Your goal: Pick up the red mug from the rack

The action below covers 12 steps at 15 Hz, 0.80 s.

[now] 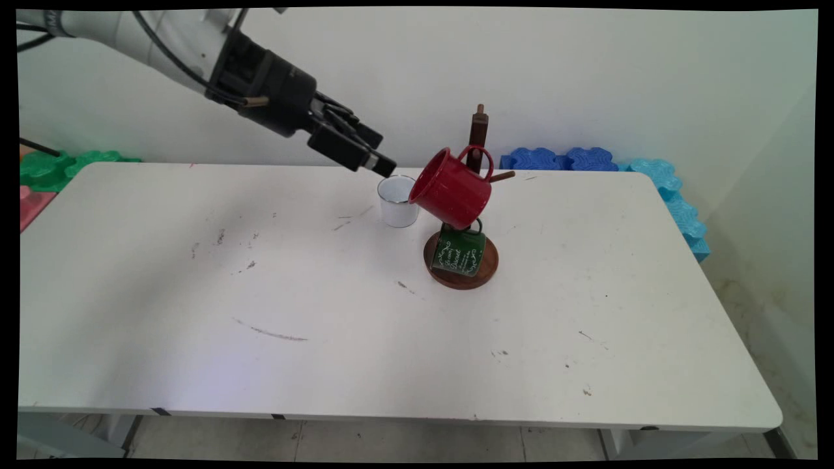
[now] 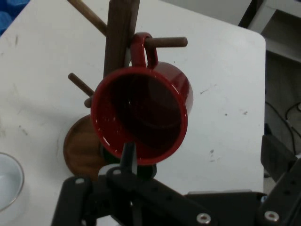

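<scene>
Just right of the end effector (image 1: 384, 166) — fingers spread apart, holding nothing — hangs a red mug (image 1: 451, 189).

The green mug (image 1: 460, 253) is below the red mug (image 1: 451, 189), mostly in plain view, and its white lettering is too small to read. In the hand view only a dark sliver of it shows under the red mug's rim. The white cup (image 2: 8, 186) is cut off by the left edge there. The pincer (image 1: 384, 166) hides part of the cup's far rim in the main view.
</scene>
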Available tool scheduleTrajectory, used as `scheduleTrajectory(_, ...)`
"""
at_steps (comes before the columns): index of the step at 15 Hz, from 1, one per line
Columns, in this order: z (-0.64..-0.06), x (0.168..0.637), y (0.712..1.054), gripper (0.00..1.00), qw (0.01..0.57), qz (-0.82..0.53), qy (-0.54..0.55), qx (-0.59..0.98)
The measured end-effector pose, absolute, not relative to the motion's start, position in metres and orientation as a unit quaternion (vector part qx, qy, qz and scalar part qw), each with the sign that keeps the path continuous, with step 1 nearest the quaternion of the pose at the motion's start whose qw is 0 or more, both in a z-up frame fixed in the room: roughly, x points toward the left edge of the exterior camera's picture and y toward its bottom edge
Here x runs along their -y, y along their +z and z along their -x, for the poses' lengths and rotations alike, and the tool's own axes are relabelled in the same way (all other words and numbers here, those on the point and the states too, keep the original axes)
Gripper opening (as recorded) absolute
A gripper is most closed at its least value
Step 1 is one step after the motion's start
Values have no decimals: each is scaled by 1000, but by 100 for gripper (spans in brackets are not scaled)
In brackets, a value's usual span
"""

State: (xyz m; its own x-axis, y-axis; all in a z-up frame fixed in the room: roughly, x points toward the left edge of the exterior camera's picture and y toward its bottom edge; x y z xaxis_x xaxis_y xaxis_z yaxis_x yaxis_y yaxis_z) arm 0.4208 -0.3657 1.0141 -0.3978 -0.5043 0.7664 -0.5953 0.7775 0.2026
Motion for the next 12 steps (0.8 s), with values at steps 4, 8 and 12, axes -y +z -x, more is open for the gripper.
scheduleTrajectory(4,-409,371,1010,100,441,-341,41,829)
scheduleTrajectory(8,-398,375,1007,100,444,-350,31,825)
scheduleTrajectory(12,-390,381,1001,100,444,-359,24,821)
